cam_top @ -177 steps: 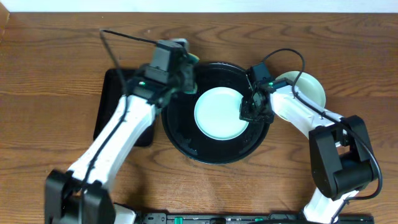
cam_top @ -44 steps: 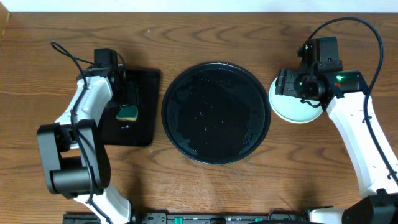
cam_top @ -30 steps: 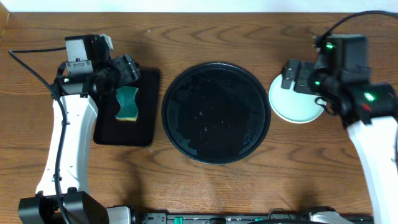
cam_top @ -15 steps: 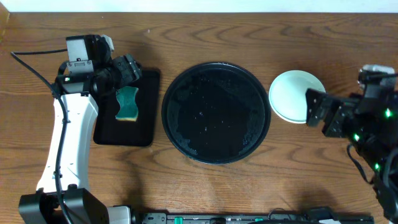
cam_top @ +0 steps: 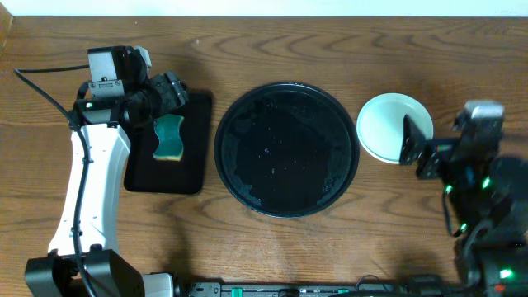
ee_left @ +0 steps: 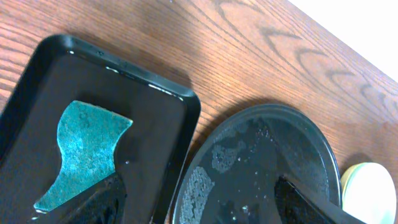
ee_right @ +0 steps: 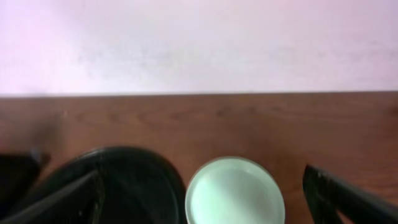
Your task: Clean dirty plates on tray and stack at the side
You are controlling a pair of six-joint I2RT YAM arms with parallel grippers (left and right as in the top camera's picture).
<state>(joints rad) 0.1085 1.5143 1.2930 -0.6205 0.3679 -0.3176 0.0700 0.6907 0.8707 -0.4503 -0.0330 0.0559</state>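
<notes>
The round black tray point(cam_top: 239, 177) sits mid-table, wet, with no plates on it; it also shows as the tray point(ee_left: 249, 155) and the tray point(ee_right: 124, 180). The plates point(cam_top: 384, 124) rest on the wood just right of it, a clean pale mint one on top, seen too as the plates point(ee_right: 235, 191) and the plates point(ee_left: 370, 190). My right gripper point(cam_top: 417, 153) hovers open at the plates' right edge, holding nothing; its fingers point(ee_right: 348, 196) spread wide. My left gripper point(cam_top: 172, 92) hangs open and empty over the rectangular tray's top right corner, its fingers point(ee_left: 102, 202) dark at the frame's bottom.
A smaller rectangular black tray point(cam_top: 194, 177) lies left of the round one, holding a teal sponge point(cam_top: 169, 138), also seen as the sponge point(ee_left: 84, 149). The table's back edge meets a pale wall point(ee_right: 199, 43).
My right arm has moved from over the round tray to the plates' right edge, gripper now open. The left arm has stayed over the rectangular tray.
</notes>
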